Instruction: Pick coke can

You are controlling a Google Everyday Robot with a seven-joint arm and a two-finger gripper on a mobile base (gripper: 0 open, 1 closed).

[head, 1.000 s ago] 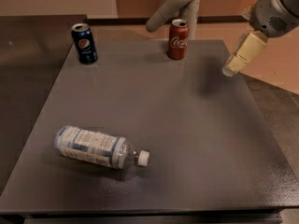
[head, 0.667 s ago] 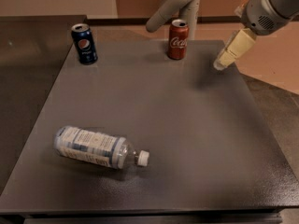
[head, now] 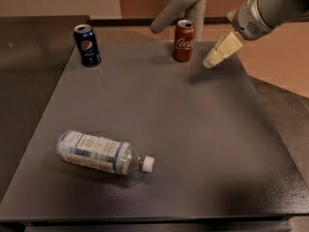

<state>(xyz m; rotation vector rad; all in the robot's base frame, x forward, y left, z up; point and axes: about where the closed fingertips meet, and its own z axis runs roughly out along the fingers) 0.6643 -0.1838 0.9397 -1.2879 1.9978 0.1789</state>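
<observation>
Where table [head: 193, 129] ends, end effector [head: 211, 62] hovers.

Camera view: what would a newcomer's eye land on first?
The red coke can stands upright at the far edge of the dark table, right of centre, with the gripper hanging just to its right, apart from it. A clear water bottle lies on its side near the front left, cap pointing right. A dark blue Pepsi can stands at the far left.

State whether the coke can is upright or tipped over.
Upright: the coke can stands on its base, silver top up. The gripper hovers beside it, not touching.
</observation>
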